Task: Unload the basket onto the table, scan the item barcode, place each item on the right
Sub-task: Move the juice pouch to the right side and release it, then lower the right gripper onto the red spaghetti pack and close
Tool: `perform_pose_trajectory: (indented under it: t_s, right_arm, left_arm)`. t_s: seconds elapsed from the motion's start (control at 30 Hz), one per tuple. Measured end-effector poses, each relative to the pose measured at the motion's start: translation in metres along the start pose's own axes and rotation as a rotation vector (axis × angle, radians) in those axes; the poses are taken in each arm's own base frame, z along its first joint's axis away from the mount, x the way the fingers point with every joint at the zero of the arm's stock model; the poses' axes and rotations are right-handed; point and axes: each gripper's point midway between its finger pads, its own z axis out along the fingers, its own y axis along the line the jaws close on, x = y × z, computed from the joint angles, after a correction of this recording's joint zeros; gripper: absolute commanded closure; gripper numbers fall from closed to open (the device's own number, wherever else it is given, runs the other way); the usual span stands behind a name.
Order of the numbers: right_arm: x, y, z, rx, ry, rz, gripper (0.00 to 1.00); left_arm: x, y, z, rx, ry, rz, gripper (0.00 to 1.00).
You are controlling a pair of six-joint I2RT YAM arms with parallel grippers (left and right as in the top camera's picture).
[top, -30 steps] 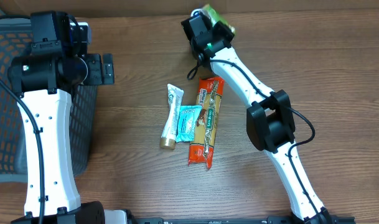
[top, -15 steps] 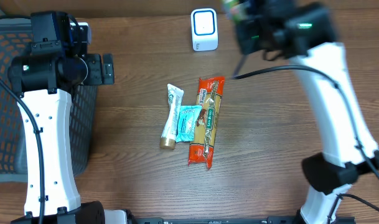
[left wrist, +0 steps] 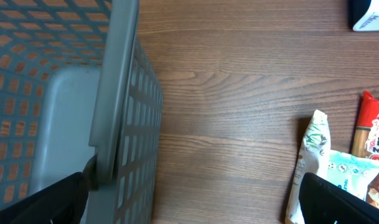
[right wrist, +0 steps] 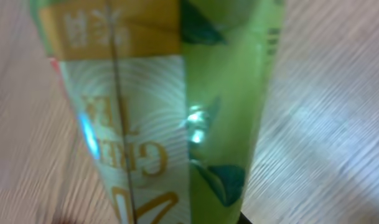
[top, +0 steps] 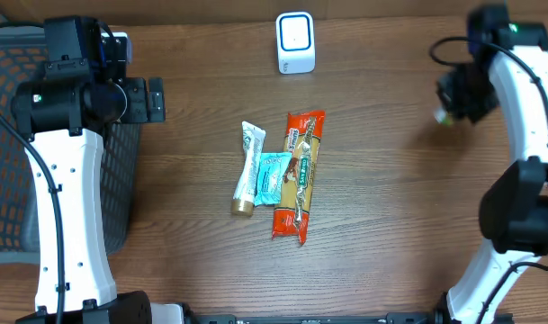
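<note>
The right gripper (top: 455,97) sits at the far right of the counter (top: 381,225), well apart from the white scanner (top: 295,42) at the rear centre. Its fingers are closed narrowly on the green packet (right wrist: 152,112). In the overhead view only a small pale corner of this packet (top: 445,117) shows beneath the dark gripper body. In the right wrist view the packet fills the middle of the frame. It is blurred, its gold lettering is only partly readable, no barcode can be made out, and the fingers themselves are hidden. The left gripper (top: 152,99) hangs beside the rim of the grey basket (top: 8,40). Its fingers (left wrist: 338,202) stand wide apart with nothing between them, and only their dark tips enter the bottom corners of the left wrist view. At mid-counter lie three items touching side by side: a white tube (top: 248,171), a light-blue sachet (top: 274,175) and a long orange packet (top: 300,175). The left wrist view cuts only the orange packet off at its right edge.
</note>
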Motion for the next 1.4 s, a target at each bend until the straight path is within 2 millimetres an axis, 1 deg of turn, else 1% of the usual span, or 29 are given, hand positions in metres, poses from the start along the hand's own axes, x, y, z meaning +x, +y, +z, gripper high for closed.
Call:
perform_pose_trajectory:
  t_s: [0.07, 0.1, 0.13, 0.2, 0.27, 0.37, 0.43, 0.47, 0.5, 0.57, 0.6, 0.63, 0.73, 0.8, 0.83, 0.87, 0.9, 0.97, 1.0, 1.07, 1.1, 1.17, 1.23, 1.3, 1.4]
  right_arm:
    - [-0.011, -0.017, 0.025, 0.017, 0.014, 0.109, 0.96]
    - [-0.015, -0.026, 0.037, 0.024, 0.021, 0.157, 0.92]
    - [-0.017, -0.033, 0.045, 0.031, 0.031, 0.189, 0.84]
    - [-0.019, -0.046, 0.061, 0.043, 0.047, 0.249, 0.78]
    - [-0.022, -0.055, 0.070, 0.050, 0.052, 0.283, 0.71]
    - [-0.026, -0.063, 0.074, 0.051, 0.061, 0.315, 0.62]
    - [-0.029, -0.066, 0.074, 0.050, 0.060, 0.324, 0.48]
    - [-0.030, -0.066, 0.074, 0.049, 0.060, 0.321, 0.38]
    - [-0.031, -0.068, 0.074, 0.048, 0.061, 0.313, 0.30]
    - [-0.032, -0.069, 0.074, 0.048, 0.064, 0.285, 0.18]
    - [-0.032, -0.068, 0.074, 0.042, 0.065, 0.257, 0.08]
    - [-0.031, -0.067, 0.074, 0.033, 0.075, 0.217, 0.05]
    - [-0.023, -0.063, 0.071, 0.007, 0.122, 0.103, 0.04]
    - [-0.018, -0.061, 0.065, -0.008, 0.153, 0.046, 0.02]
    - [-0.018, -0.058, 0.059, -0.023, 0.158, 0.009, 0.00]
    - [-0.019, -0.056, 0.056, -0.030, 0.156, -0.007, 0.00]
    - [-0.021, -0.052, 0.049, -0.045, 0.149, -0.036, 0.00]
    - [-0.024, -0.044, 0.031, -0.081, 0.122, -0.088, 0.00]
    - [-0.024, -0.039, 0.017, -0.102, 0.101, -0.126, 0.00]
    - [-0.020, -0.026, -0.009, -0.150, 0.052, -0.205, 0.00]
    - [-0.014, -0.019, -0.024, -0.177, 0.027, -0.251, 0.00]
    - [0.004, -0.004, -0.051, -0.225, -0.010, -0.349, 0.00]
    - [0.035, 0.012, -0.071, -0.265, -0.017, -0.459, 0.00]
    - [0.063, 0.025, -0.075, -0.280, -0.003, -0.548, 0.00]
    - [0.105, 0.042, -0.067, -0.286, 0.027, -0.672, 0.00]
  left_arm:
    - [0.000, 0.000, 0.000, 0.000, 0.000, 0.000, 0.00]
    - [0.000, 0.000, 0.000, 0.000, 0.000, 0.000, 0.01]
    - [0.000, 0.000, 0.000, 0.000, 0.000, 0.000, 0.00]
    - [0.000, 0.000, 0.000, 0.000, 0.000, 0.000, 0.00]
    - [0.000, 0.000, 0.000, 0.000, 0.000, 0.000, 0.00]
    - [0.000, 0.000, 0.000, 0.000, 0.000, 0.000, 0.01]
    - [0.000, 0.000, 0.000, 0.000, 0.000, 0.000, 0.01]
    - [0.000, 0.000, 0.000, 0.000, 0.000, 0.000, 0.00]
    - [0.000, 0.000, 0.000, 0.000, 0.000, 0.000, 0.01]
    - [0.000, 0.000, 0.000, 0.000, 0.000, 0.000, 0.00]
    - [0.000, 0.000, 0.000, 0.000, 0.000, 0.000, 0.00]
    - [0.000, 0.000, 0.000, 0.000, 0.000, 0.000, 0.00]
    - [0.000, 0.000, 0.000, 0.000, 0.000, 0.000, 0.01]
    - [0.000, 0.000, 0.000, 0.000, 0.000, 0.000, 0.00]
    - [0.000, 0.000, 0.000, 0.000, 0.000, 0.000, 0.01]
    - [0.000, 0.000, 0.000, 0.000, 0.000, 0.000, 0.00]
    - [0.000, 0.000, 0.000, 0.000, 0.000, 0.000, 0.01]
    - [0.000, 0.000, 0.000, 0.000, 0.000, 0.000, 0.00]
    - [0.000, 0.000, 0.000, 0.000, 0.000, 0.000, 0.00]
    - [0.000, 0.000, 0.000, 0.000, 0.000, 0.000, 0.00]
    - [0.000, 0.000, 0.000, 0.000, 0.000, 0.000, 0.00]
    - [0.000, 0.000, 0.000, 0.000, 0.000, 0.000, 0.00]
    - [0.000, 0.000, 0.000, 0.000, 0.000, 0.000, 0.00]
    - [0.000, 0.000, 0.000, 0.000, 0.000, 0.000, 0.01]
    - [0.000, 0.000, 0.000, -0.001, 0.000, 0.000, 0.01]
